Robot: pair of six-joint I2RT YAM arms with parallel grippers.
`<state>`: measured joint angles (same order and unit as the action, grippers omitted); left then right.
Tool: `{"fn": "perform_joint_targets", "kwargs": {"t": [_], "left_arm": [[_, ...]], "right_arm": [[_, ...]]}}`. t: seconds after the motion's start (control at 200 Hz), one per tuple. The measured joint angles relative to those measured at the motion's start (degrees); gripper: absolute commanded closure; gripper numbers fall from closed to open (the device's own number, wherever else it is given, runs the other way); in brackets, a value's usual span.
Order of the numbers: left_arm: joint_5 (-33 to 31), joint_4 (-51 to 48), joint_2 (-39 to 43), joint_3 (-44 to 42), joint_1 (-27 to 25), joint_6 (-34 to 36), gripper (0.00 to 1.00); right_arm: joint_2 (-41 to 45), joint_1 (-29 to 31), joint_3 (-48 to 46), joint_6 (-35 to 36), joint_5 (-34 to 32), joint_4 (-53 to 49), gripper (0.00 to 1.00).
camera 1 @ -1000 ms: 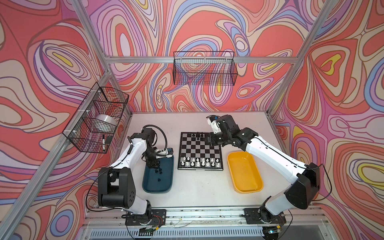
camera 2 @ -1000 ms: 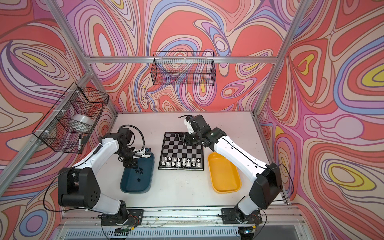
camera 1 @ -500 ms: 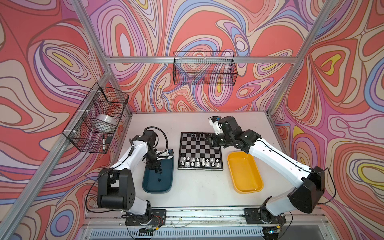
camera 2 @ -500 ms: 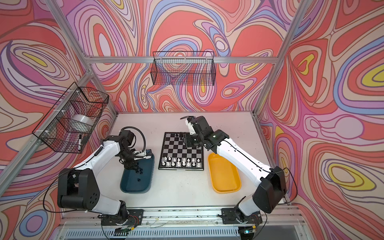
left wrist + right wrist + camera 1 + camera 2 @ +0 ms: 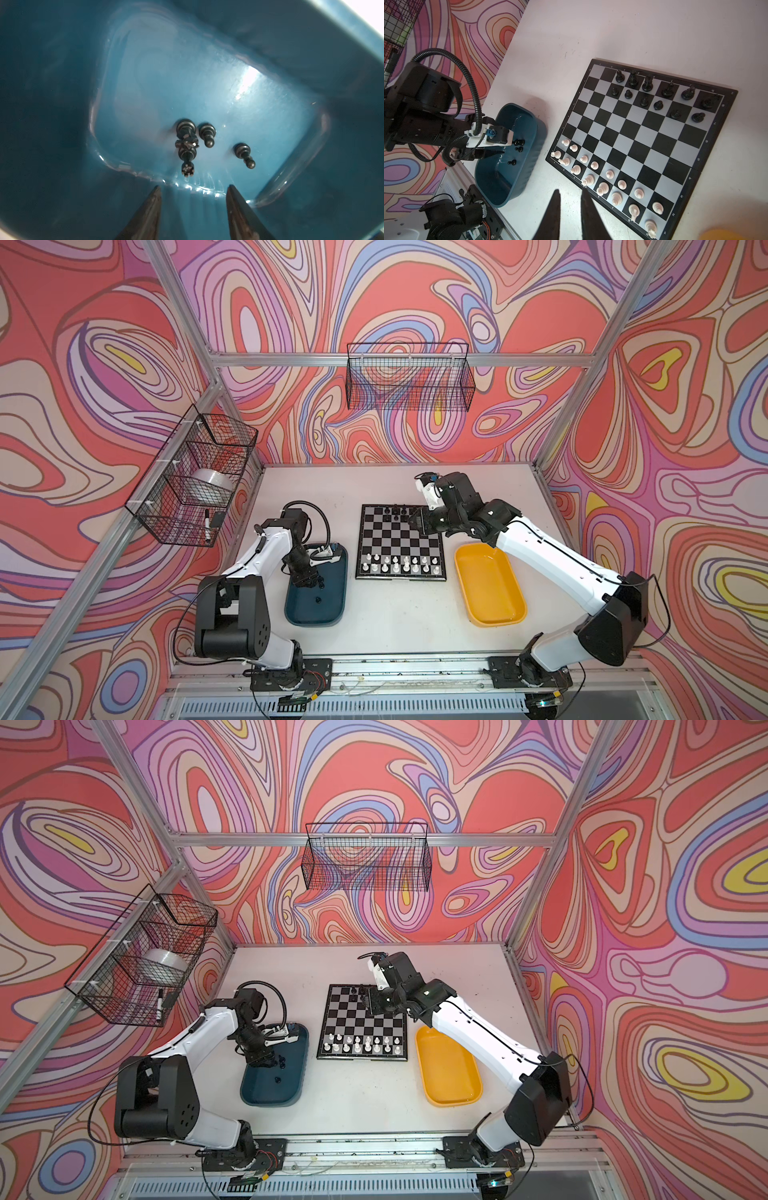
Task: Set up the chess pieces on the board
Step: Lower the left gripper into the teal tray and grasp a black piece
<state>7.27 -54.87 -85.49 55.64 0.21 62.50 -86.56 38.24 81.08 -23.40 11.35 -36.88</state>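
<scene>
On the board [image 5: 399, 541] in the middle of the table [image 5: 395, 626], the near two rows are full. Sixteen white pieces [image 5: 399, 566] stand there, eight pawns in front of eight back-rank men, so the white side looks finished. Along the far edge the black pieces [image 5: 658, 105] number twelve, six on the last row and six pawns before them. They fill the six right-hand files, and the four squares at the far left corner are bare.

The four black chessmen [image 5: 187, 145] not yet placed are in the teal tray [image 5: 328, 605] left of the board. They are two pawns [image 5: 206, 135] and two taller pieces [image 5: 187, 158] with notched tops, close together on the tray floor. They stand upright. The yellow tray [image 5: 490, 593] right of the board holds nothing.

The left gripper [image 5: 193, 187] is down inside the teal tray, jaws spread and empty, tips just short of the cluster, apparently lining up a pick. The right gripper [image 5: 570, 190] hangs above the far right part of the board, jaws parted only slightly, with nothing between them.

By this showing roughly seven-eighths of the job is done. What is left is to carry those four pieces across to the far left squares and stand them upright.
</scene>
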Motion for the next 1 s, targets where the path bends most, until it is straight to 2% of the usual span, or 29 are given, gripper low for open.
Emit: {"fn": "perform_joint_targets", "kwargs": {"t": [0.997], "left_arm": [[0.3,6.4,-2.5,-3.9,0.7,-0.3,0.60]], "right_arm": [[-1.8,0.9,1.7,0.3,0.1,-1.0,0.82]]}}
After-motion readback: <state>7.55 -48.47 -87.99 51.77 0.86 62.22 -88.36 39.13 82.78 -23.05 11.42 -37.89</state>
